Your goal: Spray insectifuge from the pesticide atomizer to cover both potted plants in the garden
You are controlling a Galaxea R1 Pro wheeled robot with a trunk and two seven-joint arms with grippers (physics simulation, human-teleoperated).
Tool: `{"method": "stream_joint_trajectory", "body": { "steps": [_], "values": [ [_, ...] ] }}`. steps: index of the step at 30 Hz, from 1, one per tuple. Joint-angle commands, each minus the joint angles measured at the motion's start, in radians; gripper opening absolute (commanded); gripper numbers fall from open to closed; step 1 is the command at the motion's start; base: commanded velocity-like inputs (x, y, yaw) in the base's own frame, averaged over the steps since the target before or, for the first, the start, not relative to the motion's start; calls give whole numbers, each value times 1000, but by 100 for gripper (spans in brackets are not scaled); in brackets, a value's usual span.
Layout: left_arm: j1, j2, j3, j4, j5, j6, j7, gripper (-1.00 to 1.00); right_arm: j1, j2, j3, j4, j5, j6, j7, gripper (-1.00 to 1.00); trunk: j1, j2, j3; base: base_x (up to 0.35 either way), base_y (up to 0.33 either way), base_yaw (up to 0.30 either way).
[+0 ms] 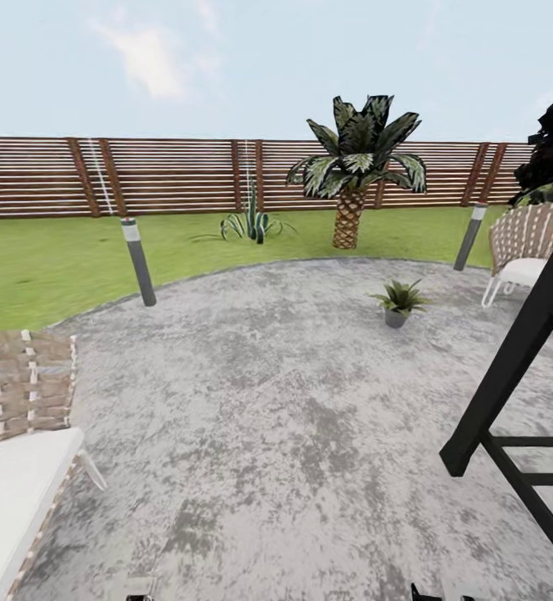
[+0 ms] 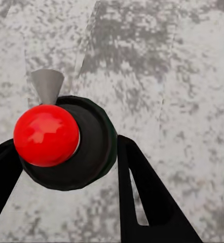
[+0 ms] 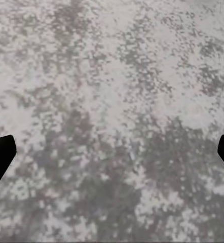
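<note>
In the left wrist view the pesticide atomizer [image 2: 76,152] is seen from above: a dark round body, a shiny red ball and a pale grey nozzle. My left gripper [image 2: 66,174] is shut on it, with one black finger [image 2: 142,197] on each side, over the grey patio. My right gripper [image 3: 112,154] is open, with only paving between its fingertips. One potted plant [image 1: 399,299], a low green rosette in a grey pot, stands on the patio [image 1: 251,401] ahead and to the right. A second spiky green plant [image 1: 253,224] sits on the lawn near the fence; I cannot make out its pot.
A palm tree [image 1: 355,167] grows at the patio's far edge before the brown slatted fence [image 1: 168,175]. Grey bollard lights [image 1: 138,260] [image 1: 470,236] flank the paving. A woven chair [image 1: 17,451] is close on the left and another chair [image 1: 526,242] at right. A black frame [image 1: 518,401] stands near right.
</note>
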Motion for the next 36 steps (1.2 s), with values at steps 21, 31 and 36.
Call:
{"method": "stream_joint_trajectory", "body": {
  "steps": [21,31,36],
  "values": [
    [-1,0,9,0,-5,-3,-5,-100,-1,-5,-8,1,11,-4,1,100,0,0,-1,338,0,-4],
    [-1,0,9,1,-5,-3,-6,-100,-1,-4,-8,1,11,-4,0,100,0,0,-1,338,0,0],
    [0,0,8,1,-5,-3,-6,-100,-1,-4,-8,1,11,-4,1,100,0,0,-1,338,0,0]
  ]
}}
